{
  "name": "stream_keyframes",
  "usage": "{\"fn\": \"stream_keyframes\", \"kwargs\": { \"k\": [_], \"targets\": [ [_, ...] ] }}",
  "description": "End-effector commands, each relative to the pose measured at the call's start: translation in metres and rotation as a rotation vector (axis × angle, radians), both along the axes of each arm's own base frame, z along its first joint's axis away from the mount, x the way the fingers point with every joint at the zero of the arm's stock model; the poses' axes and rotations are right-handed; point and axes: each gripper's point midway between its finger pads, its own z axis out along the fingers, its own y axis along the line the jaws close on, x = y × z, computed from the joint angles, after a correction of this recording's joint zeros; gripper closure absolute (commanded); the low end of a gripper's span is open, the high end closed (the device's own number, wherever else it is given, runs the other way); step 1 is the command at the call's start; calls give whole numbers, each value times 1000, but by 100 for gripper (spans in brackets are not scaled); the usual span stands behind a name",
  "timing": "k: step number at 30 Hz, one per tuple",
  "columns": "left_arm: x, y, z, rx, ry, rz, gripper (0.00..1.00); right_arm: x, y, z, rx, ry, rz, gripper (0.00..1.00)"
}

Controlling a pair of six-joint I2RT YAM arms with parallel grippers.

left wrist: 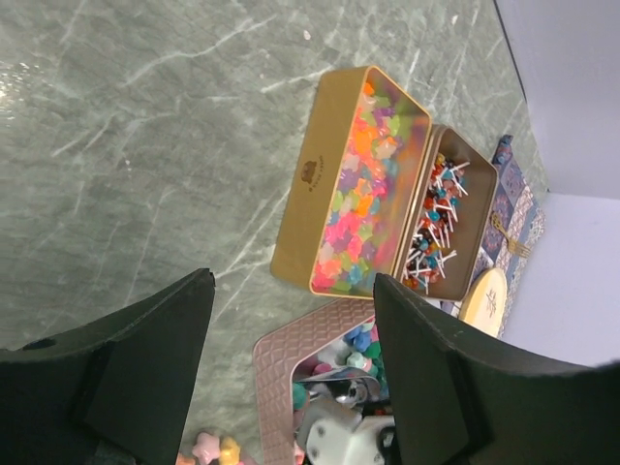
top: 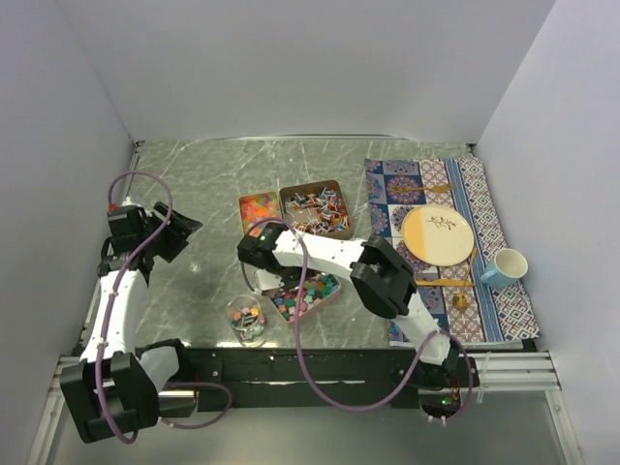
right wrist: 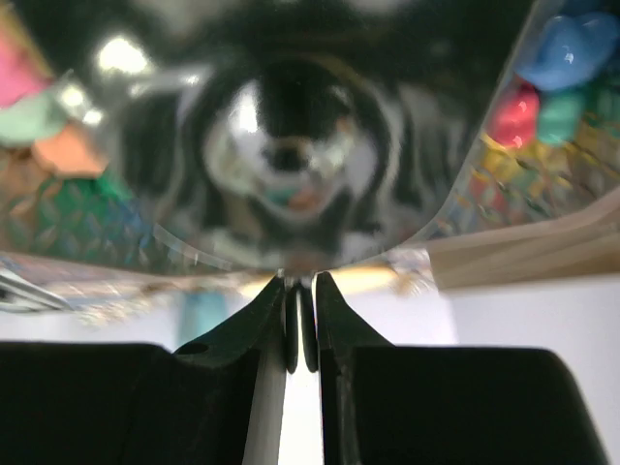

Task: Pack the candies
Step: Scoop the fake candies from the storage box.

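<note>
Pastel star-like candies (top: 306, 291) lie in a pink quilted tray (left wrist: 276, 363) at centre frame, where the right gripper (right wrist: 300, 291), nearly closed, pinches a shiny metal spoon (right wrist: 281, 136), apparently to scoop them; the left gripper (left wrist: 293, 300) hangs wide open at left.

A desk (top: 194, 174) of grey-green marbled stone, crossed by pale veins, is enclosed by white walls (top: 291, 68) on three sides. Two open rectangular bronze tins are set side by side near its middle, pressed close along their long sides: the smaller tin (top: 241, 213) on the left, the larger tin (top: 346, 205) on the right. Just in front of them a pink quilted tray (left wrist: 291, 349) is placed, and a small clear glass jar (top: 231, 318) is stood just beside the tray's left corner, near the front edge. The right-hand strip of the desk is covered by a patterned blue mat (top: 397, 189), laid from back to front and well apart from the jar.
</note>
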Motion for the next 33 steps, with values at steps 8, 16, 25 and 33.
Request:
{"fn": "stream_keyframes", "kwargs": {
  "k": [8,16,25,33],
  "targets": [
    [16,13,9,27,-35,17,28,6,30,-28,359,210,-357,100],
    [25,19,14,44,-44,17,29,30,34,11,464,119,-326,100],
    [28,17,17,28,-79,17,29,24,-13,74,493,-40,-272,100],
    [28,21,19,44,-85,27,28,11,-6,123,514,-105,-150,100]
  ]
}}
